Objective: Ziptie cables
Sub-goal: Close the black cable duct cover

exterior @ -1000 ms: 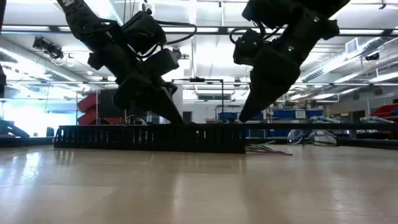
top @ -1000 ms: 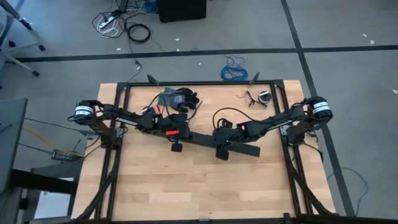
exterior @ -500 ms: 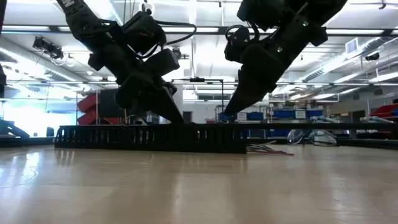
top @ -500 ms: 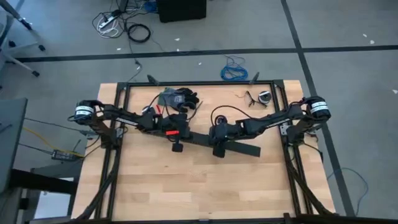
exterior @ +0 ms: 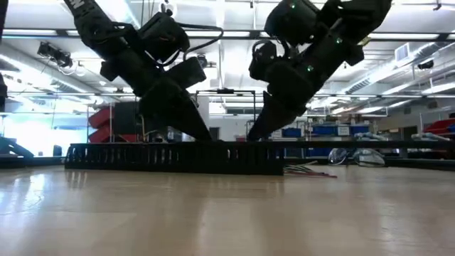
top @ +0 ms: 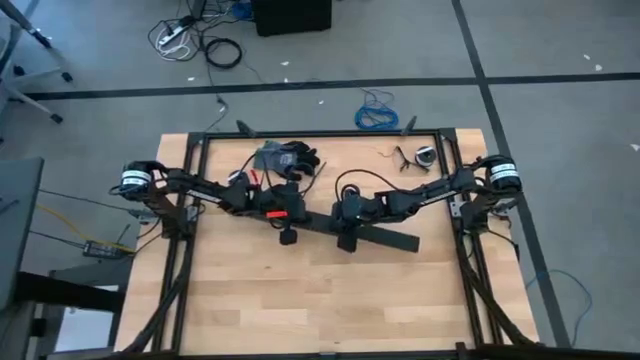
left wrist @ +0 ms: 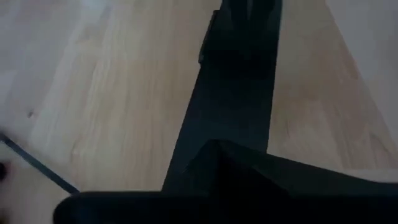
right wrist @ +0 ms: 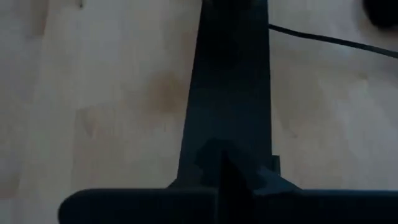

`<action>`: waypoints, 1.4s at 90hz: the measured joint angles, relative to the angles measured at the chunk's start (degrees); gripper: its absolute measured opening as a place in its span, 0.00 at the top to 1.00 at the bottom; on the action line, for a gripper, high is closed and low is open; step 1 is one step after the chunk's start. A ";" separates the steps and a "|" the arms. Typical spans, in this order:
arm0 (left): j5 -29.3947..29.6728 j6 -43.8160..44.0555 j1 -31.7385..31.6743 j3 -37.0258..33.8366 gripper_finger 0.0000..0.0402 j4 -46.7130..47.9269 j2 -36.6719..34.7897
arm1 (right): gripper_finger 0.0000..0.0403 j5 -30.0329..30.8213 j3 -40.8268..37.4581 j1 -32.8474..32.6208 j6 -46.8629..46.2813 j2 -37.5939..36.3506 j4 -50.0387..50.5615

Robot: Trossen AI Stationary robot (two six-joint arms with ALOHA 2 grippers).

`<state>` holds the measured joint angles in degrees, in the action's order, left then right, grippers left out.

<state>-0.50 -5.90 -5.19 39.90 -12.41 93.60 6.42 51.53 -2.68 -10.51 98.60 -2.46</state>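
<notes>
a long strip (top: 375, 234) lies across the middle of the table (top: 300, 310); a glove (top: 285, 158) behind it, glasses (top: 415, 157) far right.

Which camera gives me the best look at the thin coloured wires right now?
The low view: the thin coloured wires lie on the table beside the long black strip's end. The high view shows them only small, and both wrist views show only the strip, not the wires.

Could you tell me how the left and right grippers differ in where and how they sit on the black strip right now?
In the high view, the left gripper sits near the black strip's middle, while the right gripper sits further along it, towards the right end. In the low view the left arm slants down one way, the right arm the opposite way, so they lean towards each other. Both reach down to the same strip on the wooden table.
</notes>
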 joint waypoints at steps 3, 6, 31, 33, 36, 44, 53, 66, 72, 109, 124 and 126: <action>0.57 -0.11 0.00 0.00 1.00 -0.19 0.00 | 1.00 -0.19 0.00 0.00 -0.25 0.38 0.67; 1.17 -0.75 0.00 0.00 1.00 -0.49 -0.07 | 1.00 -0.19 0.13 -0.03 -0.45 0.44 1.24; 2.11 -2.74 -0.32 -0.11 1.00 4.31 -4.13 | 1.00 -3.70 0.19 0.00 -0.60 0.23 5.76; 2.11 -2.74 -0.44 -0.13 1.00 4.92 -4.55 | 1.00 -4.49 0.15 0.00 -0.29 0.21 6.22; 2.18 -2.76 -0.75 -0.15 1.00 5.95 -5.24 | 1.00 -5.44 0.17 0.00 -0.09 0.18 6.55; 2.39 -2.76 -1.49 -0.15 1.00 7.93 -7.64 | 1.00 -8.19 0.17 -0.01 0.45 0.16 7.58; 2.42 -2.81 -2.53 -0.09 1.00 9.99 -10.40 | 1.00 -11.41 0.20 -0.02 1.17 0.10 9.13; 4.29 -4.18 -4.47 0.04 1.00 14.55 -13.93 | 1.00 -15.83 0.19 -0.10 1.69 -0.10 10.47; 4.62 -4.17 -5.37 0.04 1.00 19.12 -14.19 | 1.00 -16.15 0.14 -0.17 1.69 -0.46 10.80; 0.26 -8.91 -5.69 0.11 1.00 32.37 -17.77 | 1.00 -15.31 -0.02 -0.22 1.74 -0.89 10.99; 0.33 -9.00 -5.26 0.11 0.98 32.92 -17.04 | 1.00 -15.57 -0.11 -0.22 1.73 -0.89 10.59; 0.39 -9.05 -5.22 0.11 0.97 32.92 -16.89 | 0.99 -15.57 -0.11 -0.22 1.73 -0.89 10.56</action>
<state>-0.12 -14.95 -10.41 40.01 20.52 76.71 -9.15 51.42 -2.90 -8.78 97.71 8.10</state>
